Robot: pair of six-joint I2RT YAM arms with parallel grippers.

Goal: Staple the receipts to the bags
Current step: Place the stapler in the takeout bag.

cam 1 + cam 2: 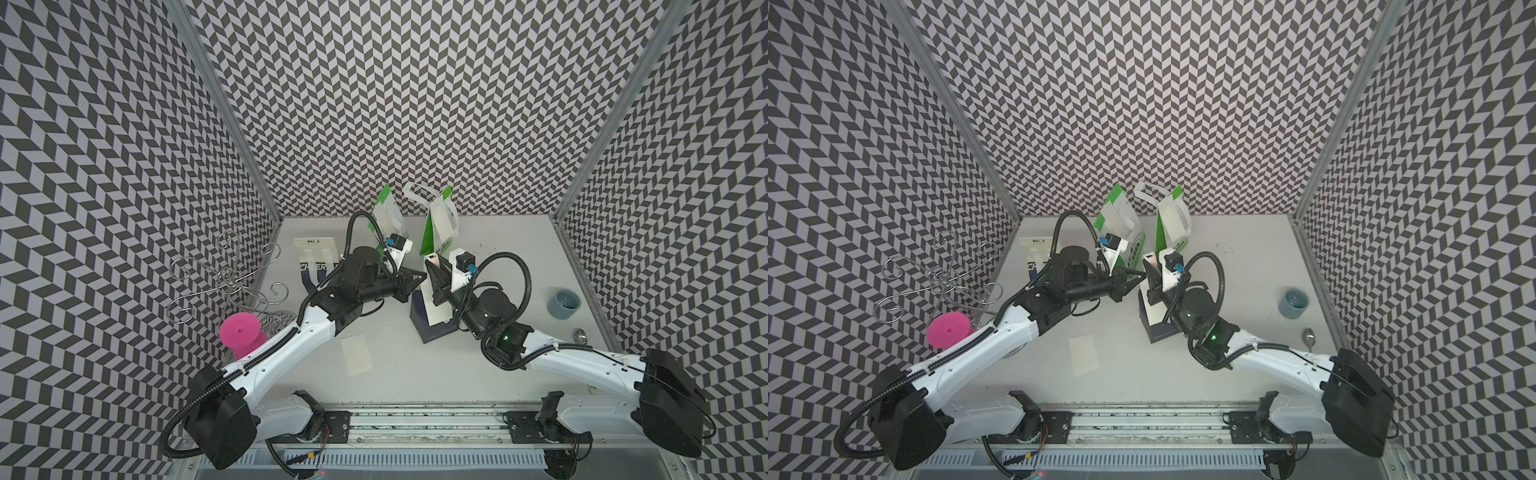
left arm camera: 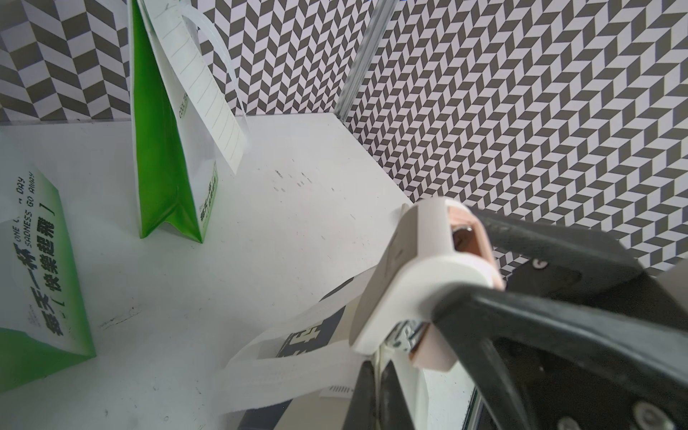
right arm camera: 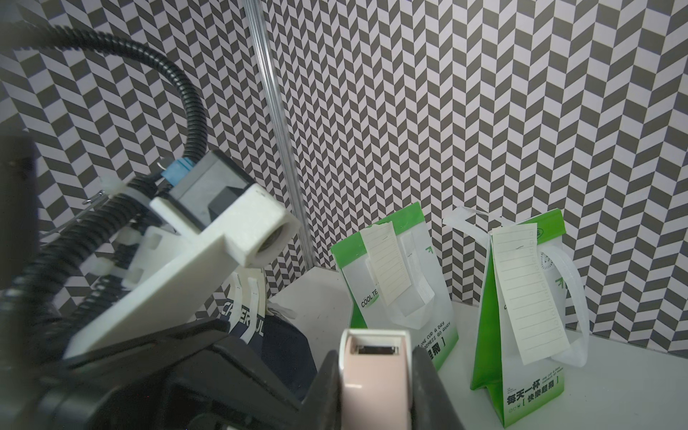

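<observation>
Nearest the rail: loose receipt lies flat on the white table, alone and well apart from every bag. It is pale cream with faint ruled lines and no curl. Judged: waiting for a bag not yet done

Mid-table: standing navy bag is upright, with a leaning receipt laid up its face. The left gripper comes in sideways at the bag's top. In the left wrist view its fingers are pressed together with a thin pale edge between them. I take this as the slip pinched to the bag's lip so that neither shifts. The right gripper is clamped on the body of the pink-and-white stapler, nose at the bag's top. I cannot tell whether its mouth is over the paper. Judged step: lining up this bag's staple

Further left: second navy bag lies flat, lettering up, handles spread. I see no slip on it

Far, by the back wall: a green bag and its twin stand side by side, apart. The green bag's receipt and the twin's receipt hang from the top edges, with their lower ends free. Each has a small dark mark near the top, probably the staple
</observation>
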